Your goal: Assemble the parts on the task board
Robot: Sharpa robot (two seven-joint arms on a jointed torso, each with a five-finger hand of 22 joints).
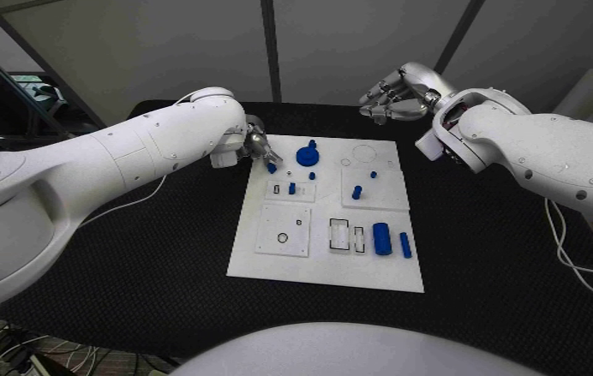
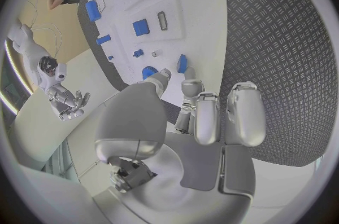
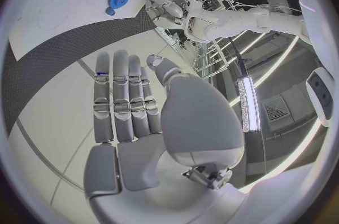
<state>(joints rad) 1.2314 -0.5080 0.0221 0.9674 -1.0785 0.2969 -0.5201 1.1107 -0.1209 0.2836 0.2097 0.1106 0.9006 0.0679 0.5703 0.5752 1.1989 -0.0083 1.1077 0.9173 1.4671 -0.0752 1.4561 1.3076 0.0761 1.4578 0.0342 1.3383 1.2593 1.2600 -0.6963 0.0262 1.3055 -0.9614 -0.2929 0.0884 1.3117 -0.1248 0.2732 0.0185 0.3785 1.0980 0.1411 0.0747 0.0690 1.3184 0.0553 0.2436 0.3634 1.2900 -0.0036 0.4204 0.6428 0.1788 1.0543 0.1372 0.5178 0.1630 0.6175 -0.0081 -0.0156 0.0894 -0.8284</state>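
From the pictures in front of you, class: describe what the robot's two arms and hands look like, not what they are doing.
Both arms are made of smooth, rounded, glossy white shells. The left arm has a thin white cable running beside it; the right arm also trails one. Each ends in a silver metallic hand, the left hand and right hand, with segmented fingers and a broad rounded thumb.

head camera overhead, wrist fisheyes behind hands, sharing task board (image 1: pixel 327 213)

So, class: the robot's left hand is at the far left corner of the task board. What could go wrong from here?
1. The left hand works close to the blue gear; it might knock it.
2. Small blue pegs stand loose on the task board; a sweeping arm could topple them.
3. The right hand hangs idle, so cannot steady anything.
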